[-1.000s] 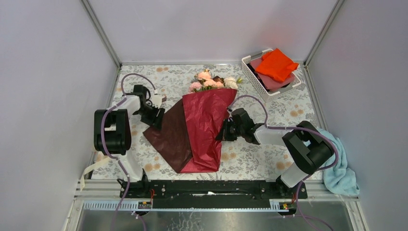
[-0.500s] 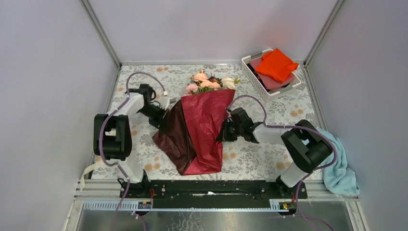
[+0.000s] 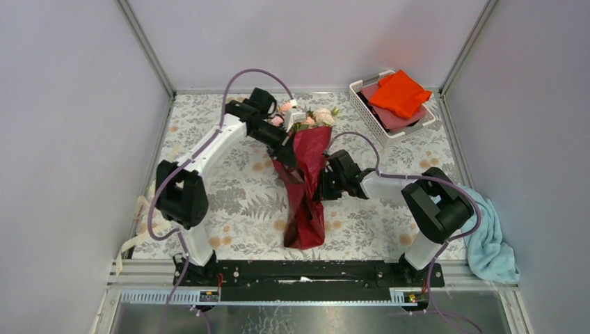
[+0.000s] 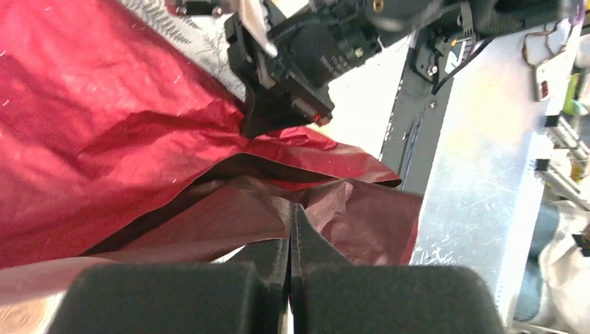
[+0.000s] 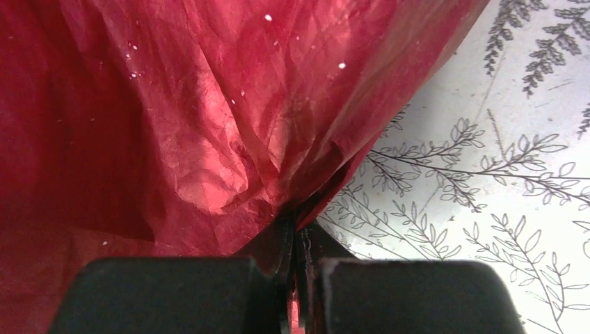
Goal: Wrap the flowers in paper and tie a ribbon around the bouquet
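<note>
Paper (image 3: 306,202) of a dark maroon lies folded into a narrow, crinkled bundle along the middle of the table (image 3: 229,202). One end points toward the arms' bases and the other toward the far wall. At the far end the flowers (image 3: 321,115), pink and cream roses with green leaves, poke out of the wrap.

The left tool (image 3: 287,154) reaches across from the left. Its wrist view shows both fingers (image 4: 306,243) pressed together on a loose edge of the paper. The right tool (image 3: 322,186) sits against the bundle's right side, about halfway along it, and is likewise pinched tight on a gathered fold of the sheet (image 5: 296,223).

A cream ribbon (image 3: 136,241) trails at the table's near left edge, well apart from the bundle. A white basket (image 3: 365,104) in the far right corner holds an orange cloth (image 3: 398,92). A light blue towel (image 3: 490,243) lies at the right edge.
</note>
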Tool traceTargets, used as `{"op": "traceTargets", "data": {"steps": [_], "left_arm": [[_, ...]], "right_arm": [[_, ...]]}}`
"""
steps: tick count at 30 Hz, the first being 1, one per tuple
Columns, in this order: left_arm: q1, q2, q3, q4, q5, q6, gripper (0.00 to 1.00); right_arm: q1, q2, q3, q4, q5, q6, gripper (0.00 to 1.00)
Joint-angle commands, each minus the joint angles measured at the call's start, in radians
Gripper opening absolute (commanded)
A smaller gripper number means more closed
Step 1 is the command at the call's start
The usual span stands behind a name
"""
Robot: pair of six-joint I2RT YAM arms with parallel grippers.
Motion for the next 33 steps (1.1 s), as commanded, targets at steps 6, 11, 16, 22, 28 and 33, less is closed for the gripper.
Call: {"op": "traceTargets", "data": {"steps": [6, 11, 16, 22, 28, 33], "left_arm": [[-0.047, 0.187, 0.033, 0.240, 0.031, -0.344, 0.00], [-0.054, 0.270, 0.023, 0.279, -0.059, -0.357, 0.00], [-0.023, 0.267, -0.026, 0.279, -0.056, -0.323, 0.00], [0.021, 0.226, -0.105, 0.285, -0.043, -0.305, 0.00], [0.051, 0.200, -0.140, 0.286, -0.019, -0.294, 0.00], [0.059, 0.134, -0.139, 0.239, 0.071, -0.253, 0.00]], "right_arm": [[0.020, 0.019, 0.050, -0.027, 0.107, -0.039, 0.21], [0.040, 0.017, 0.077, -0.113, 0.157, -0.043, 0.41], [0.098, -0.121, 0.100, -0.250, 0.353, -0.074, 0.53], [0.189, -0.220, 0.076, -0.306, 0.355, -0.065, 0.46], [0.219, -0.279, -0.045, -0.118, 0.127, 0.020, 0.18], [0.219, -0.139, -0.089, 0.120, -0.107, 0.076, 0.06]]}}
